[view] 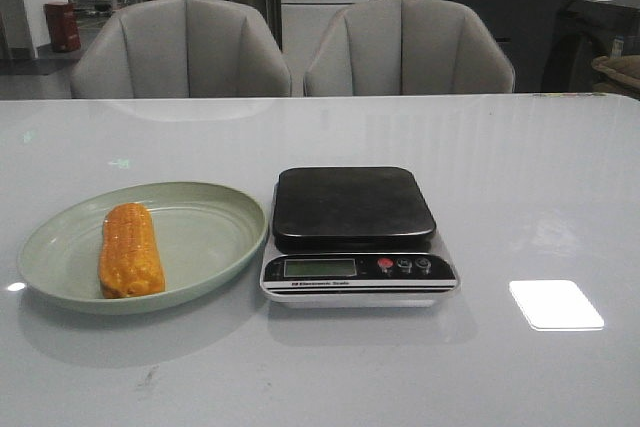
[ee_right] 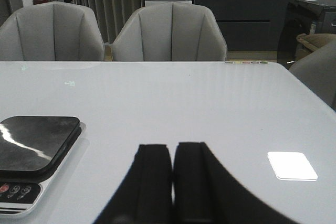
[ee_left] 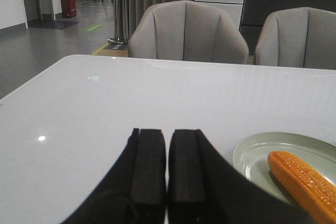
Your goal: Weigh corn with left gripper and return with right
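The orange-yellow corn [view: 130,250] lies on a pale green oval plate [view: 215,237] at the table's front left. To the right of the plate stands the scale [view: 355,237], its black platform bare. Neither gripper shows in the front view. In the left wrist view my left gripper [ee_left: 167,132] is slightly open with nothing in it, low over the table, with the corn [ee_left: 304,182] and plate [ee_left: 257,153] off to its side. In the right wrist view my right gripper [ee_right: 172,146] is slightly open and empty, with the scale [ee_right: 34,156] to its side.
Two grey upholstered chairs [view: 185,47] [view: 405,47] stand behind the table's far edge. A bright patch of reflected light [view: 555,304] lies on the glossy white tabletop to the right of the scale.
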You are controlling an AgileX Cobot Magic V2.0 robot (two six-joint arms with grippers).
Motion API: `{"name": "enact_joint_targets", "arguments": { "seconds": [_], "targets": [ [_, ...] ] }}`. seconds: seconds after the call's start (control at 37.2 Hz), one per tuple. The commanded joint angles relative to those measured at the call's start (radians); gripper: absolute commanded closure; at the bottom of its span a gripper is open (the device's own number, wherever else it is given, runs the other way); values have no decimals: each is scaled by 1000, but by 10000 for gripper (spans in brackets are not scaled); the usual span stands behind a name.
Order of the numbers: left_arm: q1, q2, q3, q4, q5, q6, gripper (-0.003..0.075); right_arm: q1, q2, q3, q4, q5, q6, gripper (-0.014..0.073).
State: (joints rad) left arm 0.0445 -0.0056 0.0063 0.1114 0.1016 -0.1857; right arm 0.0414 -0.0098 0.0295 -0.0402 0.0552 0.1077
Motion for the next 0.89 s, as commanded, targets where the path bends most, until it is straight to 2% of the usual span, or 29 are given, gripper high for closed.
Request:
{"name": "enact_joint_targets", "arguments": {
  "seconds": [0.0,0.86],
  "targets": [
    [2,-20,32,-6,-78,0,596,-5,-18,7,-12,-84,-7,417],
    [2,-20,32,2,-86,0,596,-5,-18,7,-12,-62,-7,417]
  ]
}}
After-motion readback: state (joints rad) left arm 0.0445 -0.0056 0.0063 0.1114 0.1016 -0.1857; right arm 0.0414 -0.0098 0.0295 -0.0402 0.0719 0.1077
